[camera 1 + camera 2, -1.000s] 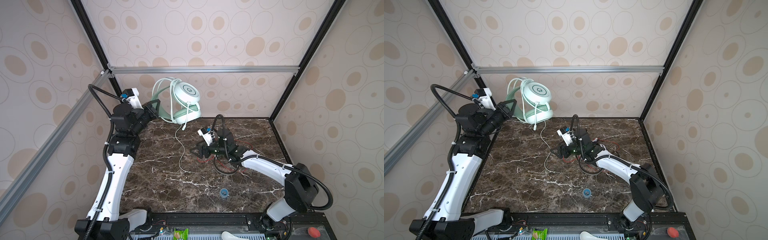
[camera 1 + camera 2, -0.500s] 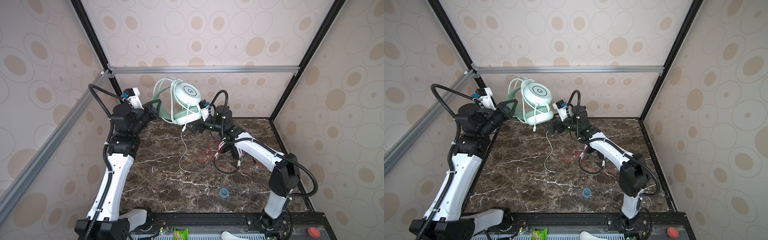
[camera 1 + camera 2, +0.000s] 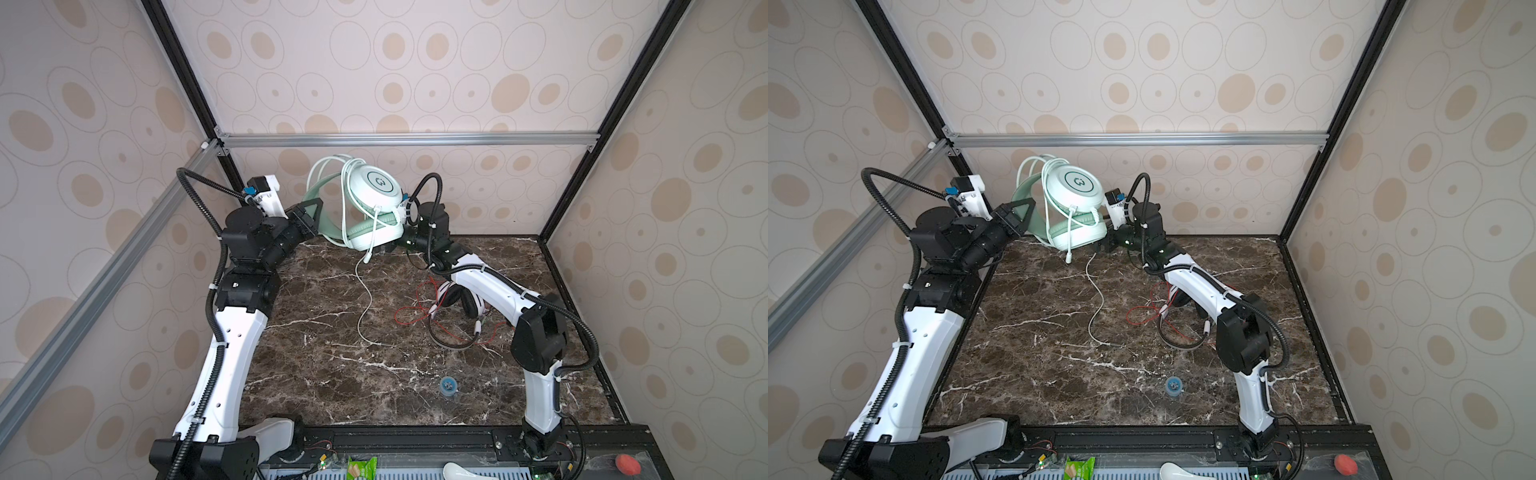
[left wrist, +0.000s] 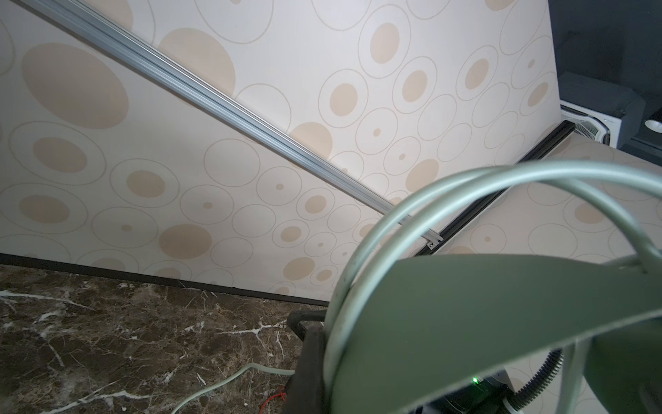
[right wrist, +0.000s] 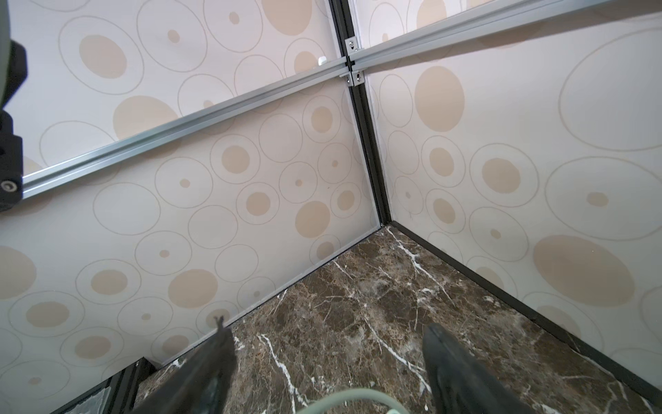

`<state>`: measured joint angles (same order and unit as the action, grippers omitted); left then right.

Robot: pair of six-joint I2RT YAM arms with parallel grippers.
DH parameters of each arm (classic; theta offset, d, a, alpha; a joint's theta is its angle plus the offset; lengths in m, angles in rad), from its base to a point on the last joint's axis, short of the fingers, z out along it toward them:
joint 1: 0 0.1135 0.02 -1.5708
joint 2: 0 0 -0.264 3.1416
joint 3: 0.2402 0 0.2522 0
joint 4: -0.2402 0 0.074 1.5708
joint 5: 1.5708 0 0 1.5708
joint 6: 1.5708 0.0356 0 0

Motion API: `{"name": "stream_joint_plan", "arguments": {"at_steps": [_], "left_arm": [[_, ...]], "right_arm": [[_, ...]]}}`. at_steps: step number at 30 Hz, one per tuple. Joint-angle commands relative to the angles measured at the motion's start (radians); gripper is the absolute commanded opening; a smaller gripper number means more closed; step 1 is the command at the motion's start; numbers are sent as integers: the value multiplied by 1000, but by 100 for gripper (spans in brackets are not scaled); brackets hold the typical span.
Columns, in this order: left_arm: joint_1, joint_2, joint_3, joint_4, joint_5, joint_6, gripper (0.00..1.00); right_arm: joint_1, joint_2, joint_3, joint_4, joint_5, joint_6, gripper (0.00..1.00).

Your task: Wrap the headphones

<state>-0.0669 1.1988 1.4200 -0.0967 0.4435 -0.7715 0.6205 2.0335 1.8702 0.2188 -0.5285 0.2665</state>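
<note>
The left gripper [image 3: 314, 214] is pinching the band of the pale mint-green over-ear headset [image 3: 376, 187], pressed together on it and holding it up off the dark marble bench [image 3: 324, 374] near the back left corner. Several turns of its matching mint cord [image 3: 370, 296] are already lying around the band and cups in both top views, so the winding of this set looks well under way but not finished. A long tail is hanging from the lower cup and trailing across the bench, with the plug end lying free near the middle. The right gripper [image 5: 327, 344] is hovering just beside the lower cup with its jaws spread and nothing clamped (a short curve of mint cord is showing low between them in the right wrist view, apparently not gripped). The white-and-black headset [image 3: 469, 301] is lying flat on the bench under the right arm, with its thin red cord [image 3: 409, 318] sprawling in loose tangles around it, so that one appears untouched. By my judgement, the tail of the first set and the whole of the second are waiting.
</note>
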Motion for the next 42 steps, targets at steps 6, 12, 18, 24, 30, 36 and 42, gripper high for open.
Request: {"name": "stream_joint_plan", "arguments": {"at_steps": [6, 12, 18, 24, 30, 36, 42], "left_arm": [[8, -31, 50, 94, 11, -65, 0], [8, -33, 50, 95, 13, -69, 0], [7, -29, 51, 99, 19, -78, 0], [6, -26, 53, 102, 18, -82, 0], [7, -22, 50, 102, 16, -80, 0], [8, -11, 50, 120, 5, -90, 0], [7, -2, 63, 121, -8, -87, 0]], "right_arm": [[-5, 83, 39, 94, -64, 97, 71], [-4, 121, 16, 130, -69, 141, 66], [-3, 194, 26, 183, -61, 207, 66], [-2, 281, 79, 186, -48, 250, 65], [9, 335, 89, 227, -61, 313, 56], [29, 372, 32, 323, -74, 428, 49], [47, 369, -35, 333, -82, 457, 37]]}}
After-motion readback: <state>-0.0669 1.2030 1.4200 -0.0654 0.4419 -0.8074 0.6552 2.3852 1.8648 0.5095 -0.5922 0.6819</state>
